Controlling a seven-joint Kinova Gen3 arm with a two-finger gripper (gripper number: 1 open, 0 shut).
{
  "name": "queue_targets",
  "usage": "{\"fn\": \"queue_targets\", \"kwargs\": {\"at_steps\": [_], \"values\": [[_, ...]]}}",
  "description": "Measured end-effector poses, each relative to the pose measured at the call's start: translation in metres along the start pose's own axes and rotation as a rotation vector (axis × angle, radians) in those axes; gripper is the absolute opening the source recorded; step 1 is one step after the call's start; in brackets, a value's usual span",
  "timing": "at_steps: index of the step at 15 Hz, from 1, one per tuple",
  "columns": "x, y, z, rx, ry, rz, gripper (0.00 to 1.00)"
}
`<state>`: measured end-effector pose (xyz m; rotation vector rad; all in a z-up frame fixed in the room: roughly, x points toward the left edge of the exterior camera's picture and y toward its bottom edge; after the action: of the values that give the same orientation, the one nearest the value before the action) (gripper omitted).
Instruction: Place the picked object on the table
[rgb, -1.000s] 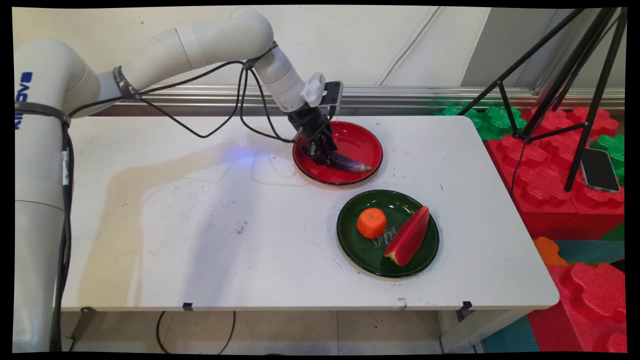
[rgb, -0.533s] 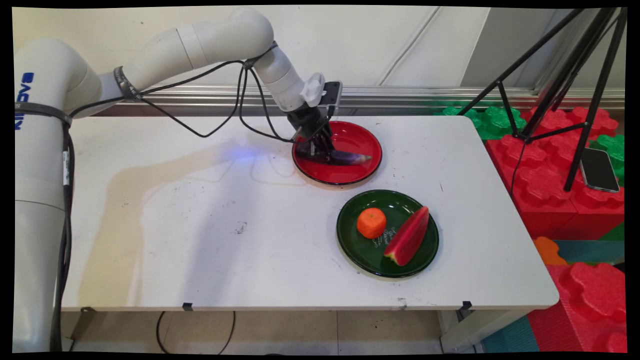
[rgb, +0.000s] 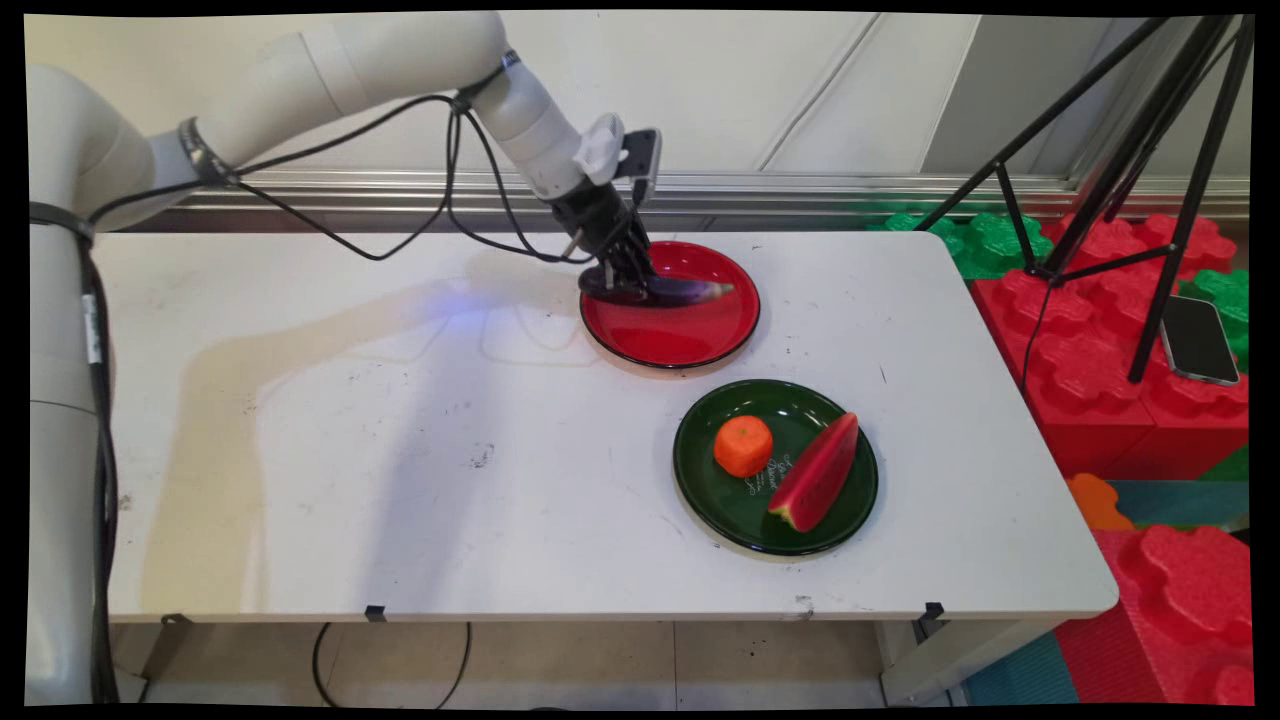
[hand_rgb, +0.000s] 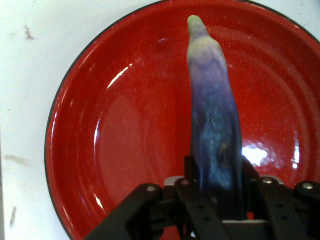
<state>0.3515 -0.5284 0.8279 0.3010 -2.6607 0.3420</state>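
Main view: I have the pincer (rgb: 628, 288) clamped on the eggplant (rgb: 685, 291), held over the red plate (rgb: 690, 340) at the bench's (rgb: 400, 450) one o'clock. The green plate (rgb: 730, 505) at four o'clock carries an orange (rgb: 743, 446) and a melon slice (rgb: 818, 472).

Hand view: the eggplant (hand_rgb: 215, 125) points to twelve between the fingers (hand_rgb: 250, 175), above the red plate (hand_rgb: 125, 140).

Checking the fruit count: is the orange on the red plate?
No, the orange sits on the green plate beside the watermelon slice.
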Motion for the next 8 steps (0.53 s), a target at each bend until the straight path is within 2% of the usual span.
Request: {"fn": "queue_targets", "kwargs": {"at_steps": [8], "values": [[-0.028, 0.030, -0.066, 0.012, 0.013, -0.111, 0.00]]}}
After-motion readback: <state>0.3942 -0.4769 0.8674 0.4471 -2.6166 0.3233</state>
